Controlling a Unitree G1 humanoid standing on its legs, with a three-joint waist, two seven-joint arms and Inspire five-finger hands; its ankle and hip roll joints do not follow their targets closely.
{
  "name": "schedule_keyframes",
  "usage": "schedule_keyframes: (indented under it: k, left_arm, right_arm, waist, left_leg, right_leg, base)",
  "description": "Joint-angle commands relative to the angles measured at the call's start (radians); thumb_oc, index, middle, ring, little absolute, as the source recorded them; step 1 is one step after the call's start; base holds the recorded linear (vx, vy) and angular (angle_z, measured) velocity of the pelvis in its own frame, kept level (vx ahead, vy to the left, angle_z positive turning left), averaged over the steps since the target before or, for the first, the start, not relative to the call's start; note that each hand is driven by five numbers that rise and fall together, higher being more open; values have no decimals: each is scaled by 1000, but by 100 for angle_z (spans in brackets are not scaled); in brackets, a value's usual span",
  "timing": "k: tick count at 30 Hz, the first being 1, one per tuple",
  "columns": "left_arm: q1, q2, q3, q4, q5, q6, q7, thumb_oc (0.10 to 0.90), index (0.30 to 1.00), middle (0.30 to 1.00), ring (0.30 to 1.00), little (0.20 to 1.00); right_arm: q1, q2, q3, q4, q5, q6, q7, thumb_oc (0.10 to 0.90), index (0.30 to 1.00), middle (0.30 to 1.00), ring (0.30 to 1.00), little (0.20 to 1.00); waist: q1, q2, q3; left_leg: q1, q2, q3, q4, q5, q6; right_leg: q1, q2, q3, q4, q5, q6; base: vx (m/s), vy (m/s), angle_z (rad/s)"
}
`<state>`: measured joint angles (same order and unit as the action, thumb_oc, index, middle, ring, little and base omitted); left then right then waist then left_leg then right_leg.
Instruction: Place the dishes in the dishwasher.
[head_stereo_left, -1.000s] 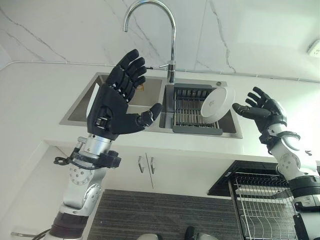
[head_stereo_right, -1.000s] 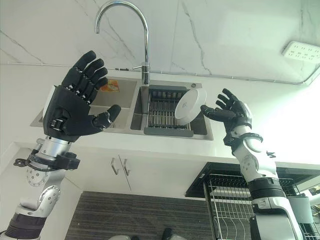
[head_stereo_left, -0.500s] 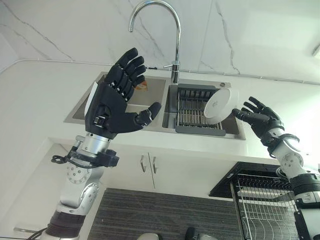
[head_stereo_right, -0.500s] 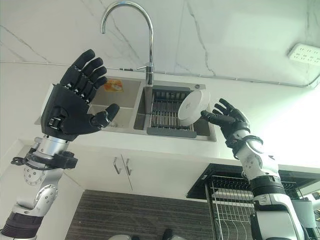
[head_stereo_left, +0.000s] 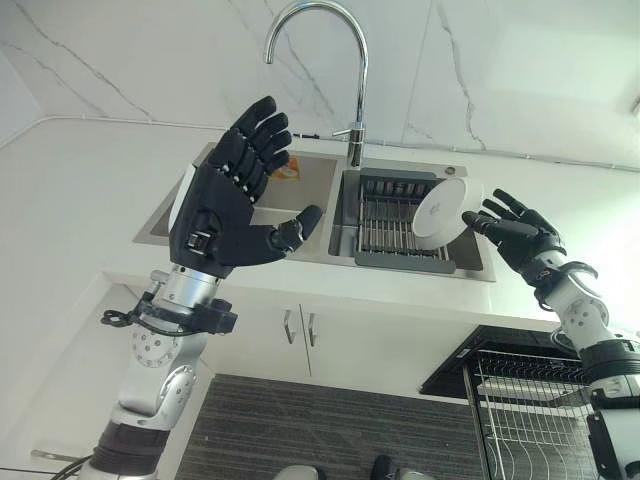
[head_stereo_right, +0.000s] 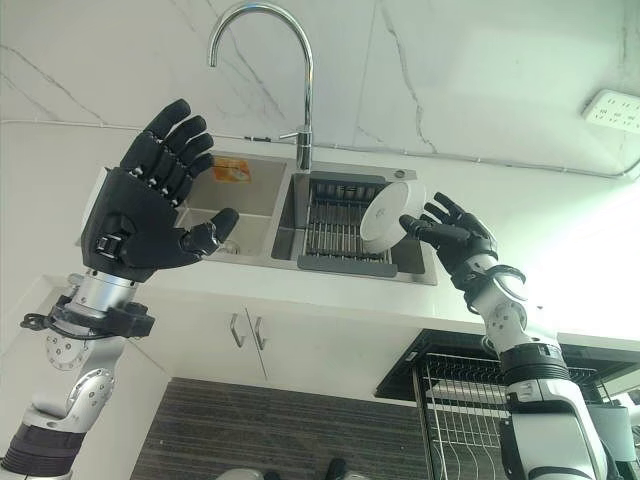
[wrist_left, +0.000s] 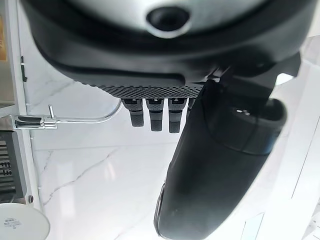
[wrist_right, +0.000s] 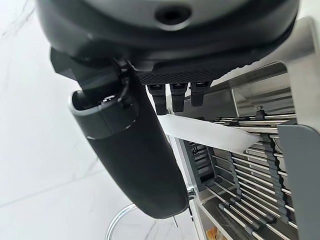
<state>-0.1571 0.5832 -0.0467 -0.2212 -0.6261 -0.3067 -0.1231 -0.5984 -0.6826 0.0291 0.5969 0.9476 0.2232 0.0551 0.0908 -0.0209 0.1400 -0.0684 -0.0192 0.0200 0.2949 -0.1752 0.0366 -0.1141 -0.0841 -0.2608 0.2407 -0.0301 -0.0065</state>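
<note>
White marble counter, double sink (head_stereo_left: 470, 272) with drying rack (head_stereo_left: 395, 225). Right hand (head_stereo_left: 520, 238) spread, just touching white plate (head_stereo_left: 442, 212) at rack's right edge; left hand (head_stereo_left: 228, 205) raised, relaxed, empty. Nothing grasped yet; open dishwasher rack (head_stereo_left: 530, 415) waiting below, unloaded.

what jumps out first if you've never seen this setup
The left hand stands out first, raised with fingers spread open in front of the double sink, holding nothing. Next comes the white plate propped on edge in the drying rack of the sink's right basin, with the open right hand reaching up to its rim. Above both arches a tall chrome faucet against the marbled wall.
</note>
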Motion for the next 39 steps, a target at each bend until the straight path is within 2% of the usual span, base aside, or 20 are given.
schedule_keyframes:
  k: [1,39]
  left_arm:
    - [-90,61,-34,-41,-53,-67,-4,800,900,900,900,900]
    - [-73,83,-17,-42,-52,-36,2,800,900,900,900,900]
  right_arm:
    - [-150,-92,23,23,48,-82,19,800,900,900,900,900]
    - [-145,-65,20,89,69,-77,11,800,900,900,900,900]
  waist:
    - [20,-20,-107]
    - [31,-10,-102]
  left_leg:
    - [19,32,79,5,-80,-39]
    - [21,36,73,5,-76,-43]
  right_leg:
    - [60,-15,8,59,-159,82]
    - [70,-15,-1,59,-161,81]
  base:
    - [0,0,0]
    - [0,-4,2]
